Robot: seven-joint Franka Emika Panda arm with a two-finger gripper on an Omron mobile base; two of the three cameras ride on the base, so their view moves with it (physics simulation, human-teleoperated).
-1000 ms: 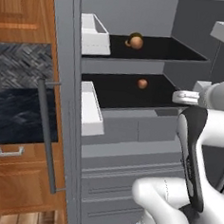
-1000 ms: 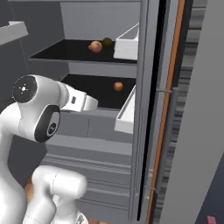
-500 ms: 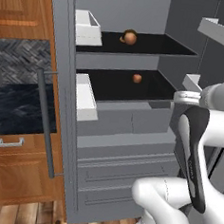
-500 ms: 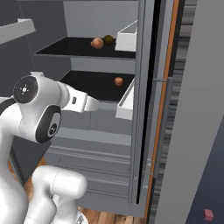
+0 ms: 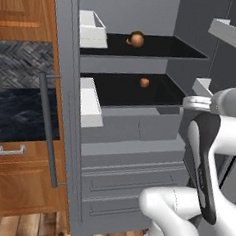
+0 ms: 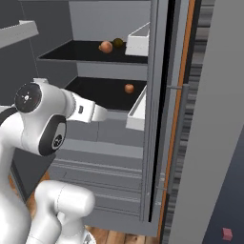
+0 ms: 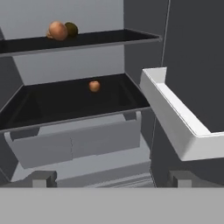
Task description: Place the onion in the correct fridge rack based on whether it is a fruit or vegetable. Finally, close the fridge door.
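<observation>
The tan-brown onion rests on the upper fridge rack, touching a dark olive round item. A smaller orange-red ball lies on the lower rack. My gripper is open and empty, well in front of the lower rack and below the onion. The fridge door stands open, with its bar handle and white bins.
Grey drawers sit under the lower rack. A second open door carries a white bin. Wooden cabinets and a dark countertop flank the fridge. A wood floor lies below.
The whole picture has shifted a little, so the camera has moved. The onion and both other round items lie where they were, and the door is as wide open as before.
</observation>
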